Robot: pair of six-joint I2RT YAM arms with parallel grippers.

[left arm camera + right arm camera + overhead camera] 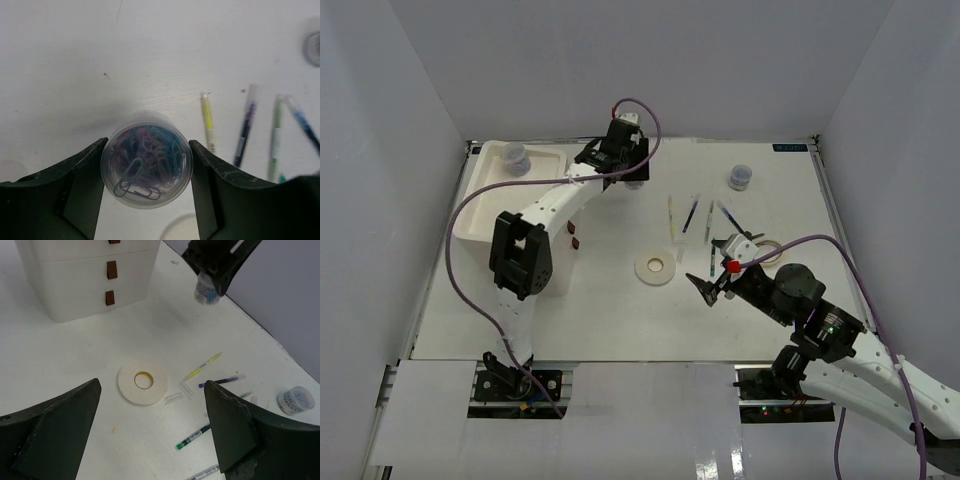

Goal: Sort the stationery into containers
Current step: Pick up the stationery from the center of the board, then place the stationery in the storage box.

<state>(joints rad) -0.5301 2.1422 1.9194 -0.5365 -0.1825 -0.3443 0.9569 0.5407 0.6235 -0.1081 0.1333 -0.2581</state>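
Right wrist view first: our right gripper [720, 268] hangs over the near middle of the table [600, 320], jaws spread wide with nothing between them. Closest below it we see a green pen [192, 437], lying nearer the right finger than the left. Just past that, a tape ring [155, 387] lies flat on the table, framed between the two fingers but touched by neither. In the top view a second ring [778, 248] is partly hidden under this gripper. Beyond the tape ring lie a yellow pen [204, 366] and a dark pen [220, 381], close together and apart from the gripper.

Farther out, our left gripper [146, 142] is clamped on a jar [146, 167]. Both pads [197, 165] press against its round sides, and coloured paper clips [135, 187] show through its lid. It hangs above the table. The box [75, 290] stands to its left, drawer knobs facing the pens.

Farthest off, a tray jar [517, 158] sits in the tray [480, 200] on top of the box. A lone jar [740, 177] stands far right, well apart from both grippers.
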